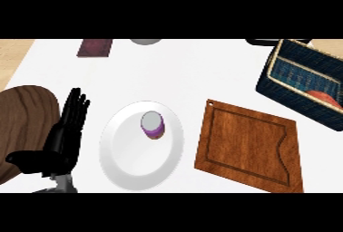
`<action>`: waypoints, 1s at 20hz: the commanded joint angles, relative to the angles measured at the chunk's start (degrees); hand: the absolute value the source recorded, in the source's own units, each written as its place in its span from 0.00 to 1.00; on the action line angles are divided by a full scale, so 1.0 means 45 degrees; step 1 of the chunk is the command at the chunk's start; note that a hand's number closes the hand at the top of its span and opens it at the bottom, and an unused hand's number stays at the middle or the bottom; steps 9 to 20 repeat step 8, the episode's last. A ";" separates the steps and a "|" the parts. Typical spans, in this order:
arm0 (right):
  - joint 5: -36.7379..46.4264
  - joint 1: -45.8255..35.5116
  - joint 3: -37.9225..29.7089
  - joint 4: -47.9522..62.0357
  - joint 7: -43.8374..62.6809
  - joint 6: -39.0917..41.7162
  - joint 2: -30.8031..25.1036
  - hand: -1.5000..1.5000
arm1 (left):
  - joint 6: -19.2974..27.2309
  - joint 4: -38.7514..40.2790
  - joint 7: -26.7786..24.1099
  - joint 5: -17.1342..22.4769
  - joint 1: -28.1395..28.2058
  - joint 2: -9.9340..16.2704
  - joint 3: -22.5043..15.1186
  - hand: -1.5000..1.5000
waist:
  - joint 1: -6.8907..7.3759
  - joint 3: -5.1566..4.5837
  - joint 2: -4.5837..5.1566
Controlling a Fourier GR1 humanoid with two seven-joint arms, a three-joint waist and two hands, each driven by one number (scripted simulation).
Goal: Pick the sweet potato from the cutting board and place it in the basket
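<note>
the cutting board [248,152] is seen bare, with nothing resting on its wood; an orange-red shape, taken to be the sweet potato [322,96], is seen inside the dark blue basket [295,86] at the upper right, against its near wall; the placing is therefore judged done, with little left beyond bringing the arm to rest; the left hand [67,131] is shown at the left edge, fingers straight and pointing up, nothing held, at rest beside the white plate [124,158]; the right hand is not shown, so its state cannot be told; a small purple cup [153,125] is seen standing on the plate; no brand, label or readable writing is found on anything.
</note>
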 commanded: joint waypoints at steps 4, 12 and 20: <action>-0.3156 0.2765 -0.2471 -0.3037 -0.0751 0.1983 -0.0660 0.00 | 0.0034 0.0089 -0.0018 0.0102 -0.0052 -0.0033 0.0154 0.50 | -0.0036 0.0005 0.0009; -0.4659 0.2823 -0.3091 -0.3366 -0.1186 0.2441 -0.0393 0.00 | 0.0007 0.0945 0.0535 0.0245 -0.1598 0.0335 0.0698 0.50 | 0.0009 0.0006 0.0041; -0.4659 0.2823 -0.3091 -0.3366 -0.1186 0.2441 -0.0393 0.00 | 0.0007 0.0945 0.0535 0.0245 -0.1598 0.0335 0.0698 0.50 | 0.0009 0.0006 0.0041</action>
